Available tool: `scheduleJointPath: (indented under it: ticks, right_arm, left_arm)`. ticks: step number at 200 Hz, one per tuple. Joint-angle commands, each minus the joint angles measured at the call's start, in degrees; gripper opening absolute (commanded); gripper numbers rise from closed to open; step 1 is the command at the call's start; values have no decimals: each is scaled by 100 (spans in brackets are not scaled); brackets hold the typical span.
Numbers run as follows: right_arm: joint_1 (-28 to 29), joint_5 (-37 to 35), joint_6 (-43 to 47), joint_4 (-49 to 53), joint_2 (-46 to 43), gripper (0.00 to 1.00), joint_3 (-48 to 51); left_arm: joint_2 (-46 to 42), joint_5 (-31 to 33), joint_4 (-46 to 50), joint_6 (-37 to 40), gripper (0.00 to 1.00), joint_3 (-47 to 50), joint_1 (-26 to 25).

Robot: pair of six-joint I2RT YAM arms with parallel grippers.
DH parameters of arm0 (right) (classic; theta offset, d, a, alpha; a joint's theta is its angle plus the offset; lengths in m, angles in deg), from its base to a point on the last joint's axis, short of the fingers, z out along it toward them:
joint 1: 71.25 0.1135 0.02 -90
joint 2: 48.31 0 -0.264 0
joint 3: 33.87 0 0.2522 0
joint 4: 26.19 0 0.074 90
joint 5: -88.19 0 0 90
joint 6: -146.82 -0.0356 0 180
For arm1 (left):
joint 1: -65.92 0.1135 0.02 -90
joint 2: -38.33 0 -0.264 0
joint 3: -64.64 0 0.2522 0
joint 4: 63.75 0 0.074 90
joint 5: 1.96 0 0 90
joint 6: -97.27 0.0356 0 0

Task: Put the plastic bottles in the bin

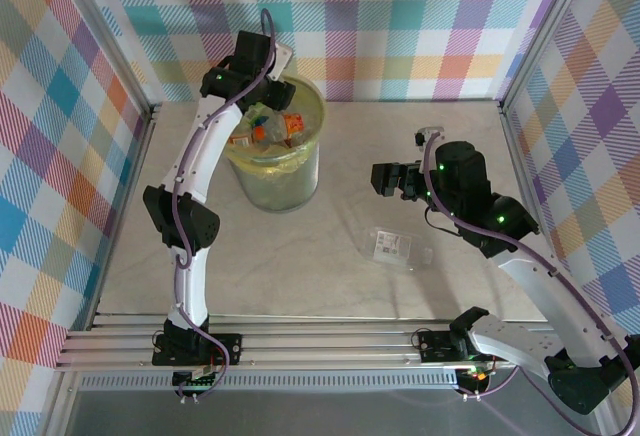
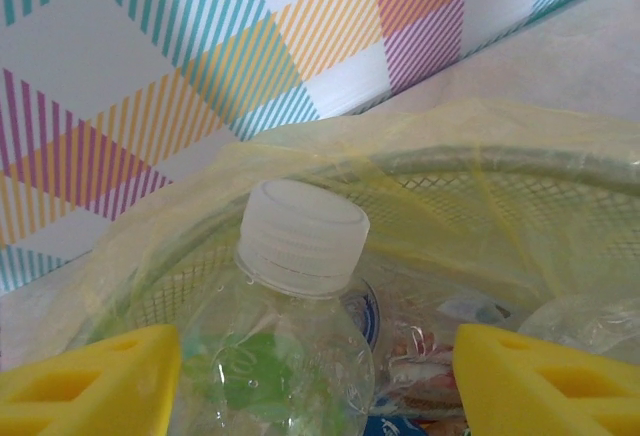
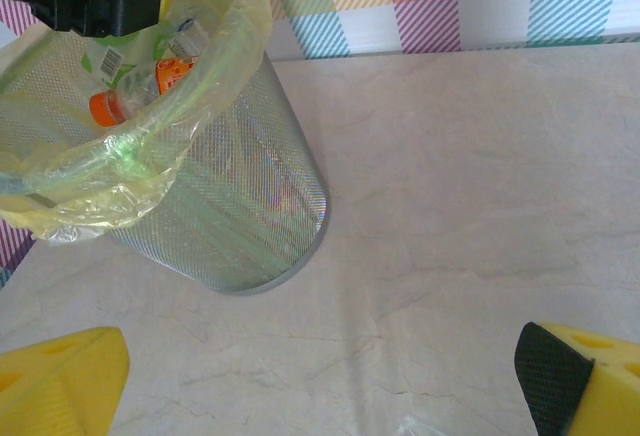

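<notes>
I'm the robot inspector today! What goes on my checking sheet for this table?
Surface: pale marble-look tabletop, no spills seen.
Job's things: mesh bin lined with a yellow bag, upright, bottles inside; white-capped bottle at the bin's mouth; one flattened clear bottle lying on the table.
Clutter: nothing seen.
Claws: left claw open over the bin, the white-capped bottle between its spread fingers; right claw open, holding nothing, above the table.
Cables: purple cables run along both arms.
Surroundings: colourful checked walls; aluminium rails at the near edge.
</notes>
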Motion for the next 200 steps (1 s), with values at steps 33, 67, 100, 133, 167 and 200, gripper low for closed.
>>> scheduleJointPath:
  ticks: [33,67,100,133,167,200]
  right_arm:
    - [29,-131,-95,33,-69,100,-59]
    - [30,-133,-88,90,-69,100,-85]
    - [26,-316,-10,291,-101,100,-103]
    - [30,-633,-104,820,-40,100,-173]
    - [22,-1027,-612,1539,114,100,-52]
    - [4,-1291,-1418,2296,164,100,175]
  left_arm:
    - [-336,-1001,677,13,61,-32,-16]
    - [-633,-1336,1013,295,57,101,-16]
    - [-966,-1685,1154,561,57,444,-16]
    - [-1217,-2287,1497,825,57,621,-16]
    - [-1576,-2426,1232,746,63,1080,-16]
    - [-1869,-2217,939,188,68,1095,-46]
